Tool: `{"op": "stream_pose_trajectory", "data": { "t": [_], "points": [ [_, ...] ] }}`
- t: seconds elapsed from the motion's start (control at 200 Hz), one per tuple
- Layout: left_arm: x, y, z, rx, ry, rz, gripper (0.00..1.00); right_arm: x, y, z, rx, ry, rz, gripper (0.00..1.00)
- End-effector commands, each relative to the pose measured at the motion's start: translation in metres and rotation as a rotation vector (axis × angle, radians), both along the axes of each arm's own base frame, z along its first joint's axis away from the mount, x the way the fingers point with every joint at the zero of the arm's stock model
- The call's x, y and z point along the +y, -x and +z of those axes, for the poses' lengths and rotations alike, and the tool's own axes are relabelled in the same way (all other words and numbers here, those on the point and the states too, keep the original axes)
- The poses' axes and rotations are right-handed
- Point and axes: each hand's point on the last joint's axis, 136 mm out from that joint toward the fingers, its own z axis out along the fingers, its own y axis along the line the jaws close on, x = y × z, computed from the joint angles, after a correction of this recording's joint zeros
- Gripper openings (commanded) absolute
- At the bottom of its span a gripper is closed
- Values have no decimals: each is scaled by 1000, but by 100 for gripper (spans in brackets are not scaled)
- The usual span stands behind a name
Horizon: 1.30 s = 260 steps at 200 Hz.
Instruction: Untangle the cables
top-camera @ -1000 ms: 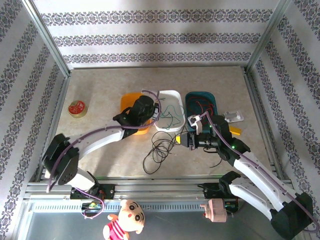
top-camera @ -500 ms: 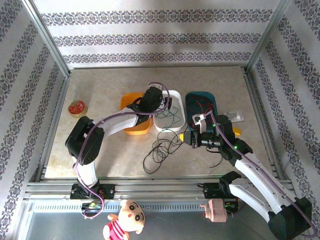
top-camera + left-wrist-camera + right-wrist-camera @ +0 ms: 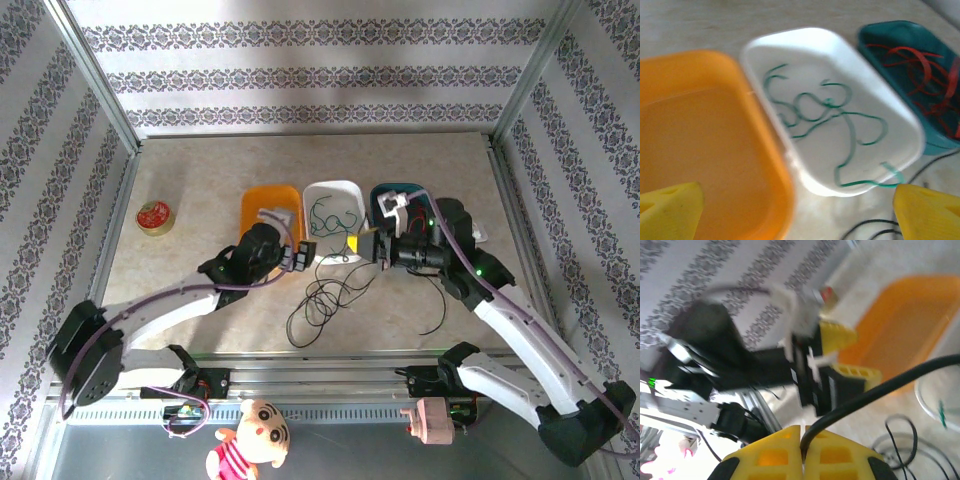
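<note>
Surface [image 3: 200, 170] strewn with loops of black cable [image 3: 890, 385], one strand clenched in right pincer [image 3: 802, 437]; green cable [image 3: 829, 101] coiled in white tray [image 3: 790, 37], just ahead of released left pincer [image 3: 799, 212]; red cables [image 3: 912, 52] in teal tray [image 3: 880, 32], blurred, cropped at edge

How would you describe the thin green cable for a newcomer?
On the beige table, three shallow plastic trays sit in a row: orange tray, white tray, teal tray. The thin green cable lies looped inside the middle, white one. Its neighbours differ: red cables in the teal tray, black cables loose on the table.
</note>
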Motion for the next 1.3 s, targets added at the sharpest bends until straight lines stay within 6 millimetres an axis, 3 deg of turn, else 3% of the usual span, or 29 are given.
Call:
{"op": "stream_pose_trajectory", "data": {
  "t": [0.0,0.115,0.23,0.39,0.52,0.565,0.72,0.929,1.064,1.294],
  "points": [
    [68,1,9,-55,-6,355,97,12,-6,63,-185,-46,8,0],
    [108,15,5,-66,-22,530,97,24,-19,104,-292,-66,-9,0],
    [123,26,-4,-37,-30,588,97,36,-39,129,-358,-75,-34,0],
    [139,39,-18,10,-46,654,97,62,-72,137,-373,-82,-38,0],
    [139,44,-26,28,-14,648,97,78,-89,134,-373,-72,-48,0],
    [131,42,-27,28,7,601,96,82,-93,131,-368,-62,-54,0],
    [71,38,-19,11,110,261,96,90,-101,118,-338,-46,-54,0],
    [4,71,-18,105,161,-190,96,93,-98,119,-340,-47,-51,0],
    [-19,88,-42,227,158,-331,96,89,-95,124,-350,-51,-63,0],
    [-28,70,-75,232,79,-289,94,76,-83,123,-346,-57,-90,0]
  ]
}}
